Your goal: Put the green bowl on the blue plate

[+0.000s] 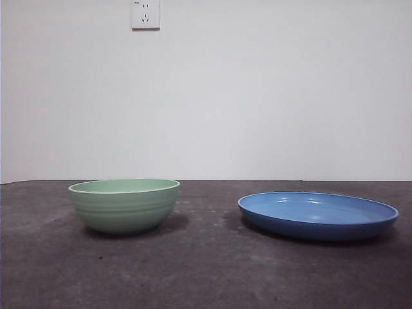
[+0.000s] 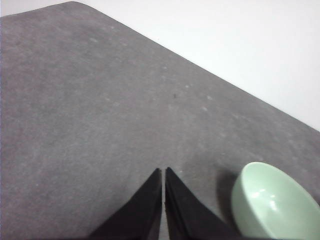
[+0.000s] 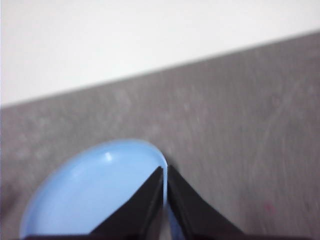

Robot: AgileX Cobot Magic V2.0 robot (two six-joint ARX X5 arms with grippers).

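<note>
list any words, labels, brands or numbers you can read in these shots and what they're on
There is no readable text in any view.
green bowl: plain, no marking.
blue plate: plain, no marking.
wall socket: only its plug holes show, no legible lettering.
table and wall: bare of print.
left gripper and right gripper: black jaws closed together, no label visible.

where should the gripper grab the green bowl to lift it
Probably by the rim: one jaw inside, one outside, coming down from above. The green bowl stands upright and open, its rounded ridged wall too wide and curved to span. The left gripper, jaws together, is nearer it and must open first; the right gripper is short of the blue plate.
</note>
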